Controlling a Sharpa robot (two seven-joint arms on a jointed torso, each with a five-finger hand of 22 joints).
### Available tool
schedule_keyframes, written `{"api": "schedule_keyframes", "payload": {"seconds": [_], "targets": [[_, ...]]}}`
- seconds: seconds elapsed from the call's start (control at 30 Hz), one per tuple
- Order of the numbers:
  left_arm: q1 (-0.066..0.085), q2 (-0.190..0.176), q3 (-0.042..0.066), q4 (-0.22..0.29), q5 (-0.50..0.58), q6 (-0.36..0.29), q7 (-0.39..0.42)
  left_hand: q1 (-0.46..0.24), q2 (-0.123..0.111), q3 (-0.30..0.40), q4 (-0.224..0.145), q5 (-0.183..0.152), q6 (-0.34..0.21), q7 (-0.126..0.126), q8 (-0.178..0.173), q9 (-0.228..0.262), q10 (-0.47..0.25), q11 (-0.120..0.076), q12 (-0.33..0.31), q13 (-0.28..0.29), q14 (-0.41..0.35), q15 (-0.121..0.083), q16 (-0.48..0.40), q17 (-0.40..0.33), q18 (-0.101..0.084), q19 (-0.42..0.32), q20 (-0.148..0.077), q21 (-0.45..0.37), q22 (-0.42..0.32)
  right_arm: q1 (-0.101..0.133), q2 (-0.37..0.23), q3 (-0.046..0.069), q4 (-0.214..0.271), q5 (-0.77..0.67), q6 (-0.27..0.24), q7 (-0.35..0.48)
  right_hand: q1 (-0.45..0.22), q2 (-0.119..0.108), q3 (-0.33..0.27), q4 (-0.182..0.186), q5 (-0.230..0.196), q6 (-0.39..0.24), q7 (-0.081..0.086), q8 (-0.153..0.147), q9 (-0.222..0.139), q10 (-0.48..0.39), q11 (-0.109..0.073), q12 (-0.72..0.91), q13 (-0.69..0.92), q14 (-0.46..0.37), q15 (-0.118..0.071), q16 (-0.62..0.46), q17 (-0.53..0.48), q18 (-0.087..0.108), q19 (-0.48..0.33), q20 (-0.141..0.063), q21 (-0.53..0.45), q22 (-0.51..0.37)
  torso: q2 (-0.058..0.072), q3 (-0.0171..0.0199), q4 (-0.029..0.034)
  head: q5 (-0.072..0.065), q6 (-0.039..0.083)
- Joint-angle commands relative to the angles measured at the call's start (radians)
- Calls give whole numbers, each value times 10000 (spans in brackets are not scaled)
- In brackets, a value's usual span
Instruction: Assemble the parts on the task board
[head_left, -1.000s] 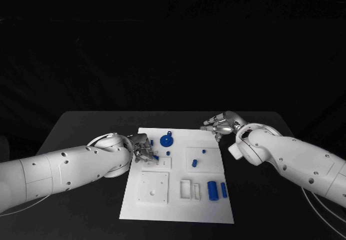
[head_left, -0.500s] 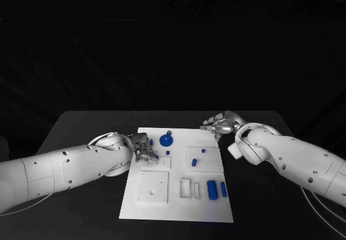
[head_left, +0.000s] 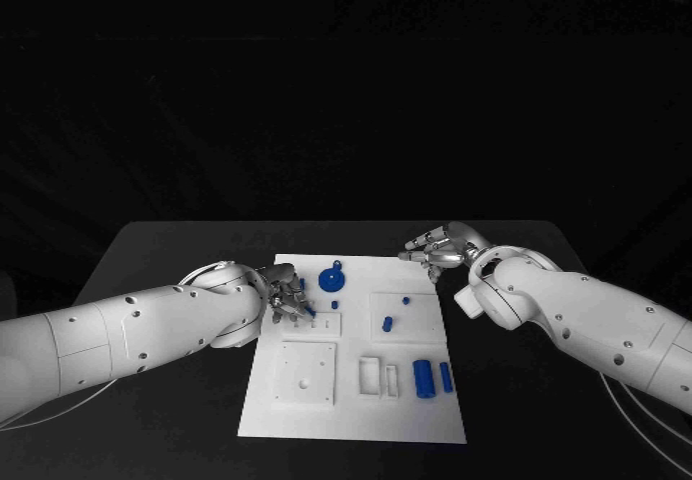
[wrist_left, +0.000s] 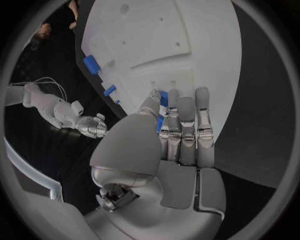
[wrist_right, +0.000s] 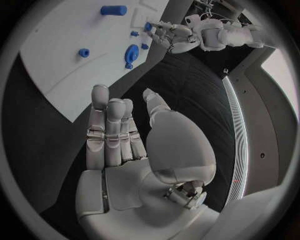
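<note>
Plainly the risk sits with the left hand (head_left: 284, 296), whose fingers (wrist_left: 178, 112) are pinched on a small blue part (wrist_left: 162, 98) over the left edge of the task board (head_left: 361, 420): the part is mostly hidden by the fingers, so if it tilts in the pinch it could jam at its seat or slip out onto the board. Its long axis seems to run along the fingers, pointing toward the board, though I cannot tell exactly. The right hand (head_left: 443, 244) hangs just off the board's far right corner, fingers apart and holding nothing. Near the board's right side a blue cylinder (head_left: 424, 378) lies flat, its long axis running from the board's near edge to its far one.
</note>
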Motion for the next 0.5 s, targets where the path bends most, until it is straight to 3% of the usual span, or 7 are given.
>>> {"api": "schedule_keyframes", "payload": {"seconds": [0.03,0.5], "targets": [[-89,50,-63,-32,247,542,-19,180,105,82,-181,65,176,-9,45,17,-53,-7,4,-13,-61,-30,67,-10,92,-103,15,116,235,-14,2,5,5,-57,144,56,-48,57,14,42,2,-50,48,-26,-6,-49,-16,64,-11,-44,5,32,-8,92,165,13,-29,141,-1,-7,1,-5,-5],[-102,-18,-61,-44,472,194,188,179,371,319,-651,65,940,-220,121,65,45,-51,43,-13,-40,-80,156,-30,105,-252,-26,506,232,-42,9,5,-13,-50,151,68,-81,83,14,35,1,-40,48,-27,-6,-57,-15,83,1,-46,5,36,-5,91,163,13,-26,143,1,-9,4,16,35]]}}
